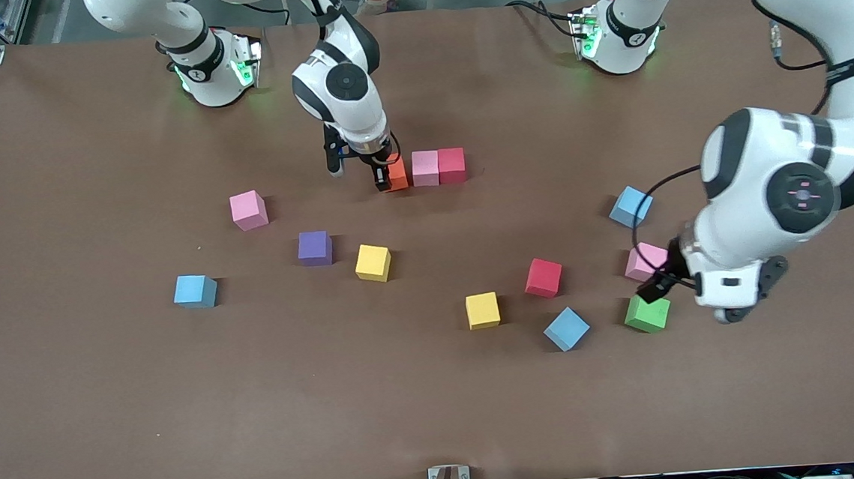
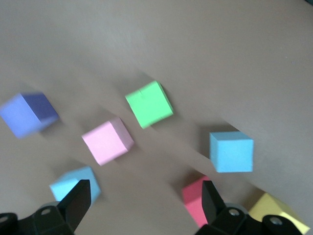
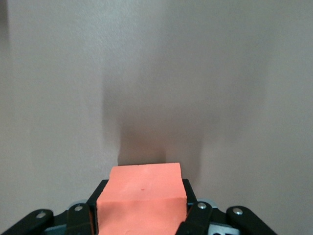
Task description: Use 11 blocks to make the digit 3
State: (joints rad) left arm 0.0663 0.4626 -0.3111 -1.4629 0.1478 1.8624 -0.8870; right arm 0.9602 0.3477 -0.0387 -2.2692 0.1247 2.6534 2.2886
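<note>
Three cubes in the row: orange block (image 1: 397, 174), a pink block (image 1: 425, 168) and a red block (image 1: 452, 165) are sitting side by side, touching, at the robots' side of the table; only this top bar of the digit 3 is showing.
Right gripper (image 1: 381, 176): its fingers are clamping the orange block (image 3: 143, 200) at the row's end toward the right arm, with the block resting at table level.
Left gripper (image 1: 654, 289): it is hovering with its fingers (image 2: 76, 204) spread wide and holding nothing, over the green cube (image 1: 647, 313) and a second pink block (image 1: 645, 261) at the left arm's end of the table.
Loose blocks near the left arm's end: a light blue block (image 1: 631, 206) is lying farther from the front camera than that pink one; another red block (image 1: 543, 277), a yellow block (image 1: 482, 311) and a tilted light blue block (image 1: 566, 328) are lying apart from one another toward the middle.
Loose blocks toward the right arm's end: a third pink block (image 1: 248, 210), the purple block (image 1: 315, 248), a second yellow block (image 1: 373, 263) and a third light blue block (image 1: 195, 291) are lying scattered, none touching.
Table (image 1: 108, 412): its brown surface is carrying every cube.
</note>
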